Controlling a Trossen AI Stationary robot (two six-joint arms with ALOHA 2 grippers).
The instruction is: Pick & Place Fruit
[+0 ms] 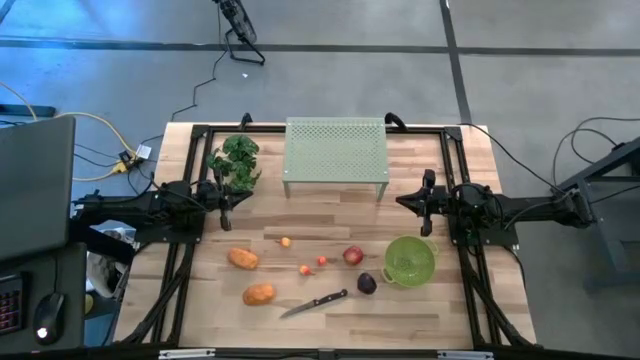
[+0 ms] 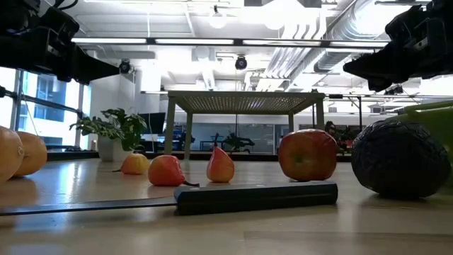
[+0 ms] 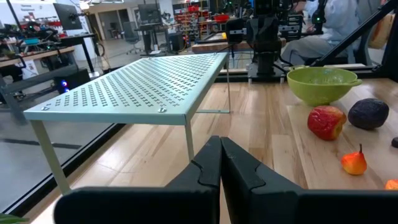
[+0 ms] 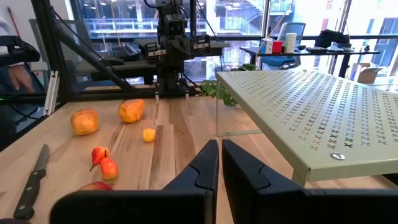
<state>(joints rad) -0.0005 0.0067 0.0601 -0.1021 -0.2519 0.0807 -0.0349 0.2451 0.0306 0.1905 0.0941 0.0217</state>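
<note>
High view: unlabelled fruit (image 1: 352,255), knife (image 1: 314,303), green bowl (image 1: 410,259); no legible writing

You've got a wooden worktop (image 1: 330,225) sitting on grey concrete floor (image 1: 350,80), big windows (image 4: 236,18) behind, bright ceiling lights (image 2: 219,21), exposed ducts (image 2: 311,42), desks with monitors (image 3: 65,12).

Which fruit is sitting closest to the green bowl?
The dark purple fruit. It lies right beside the green bowl, nearly touching it. The red apple is a bit farther off, and the orange fruits sit well away.
</note>
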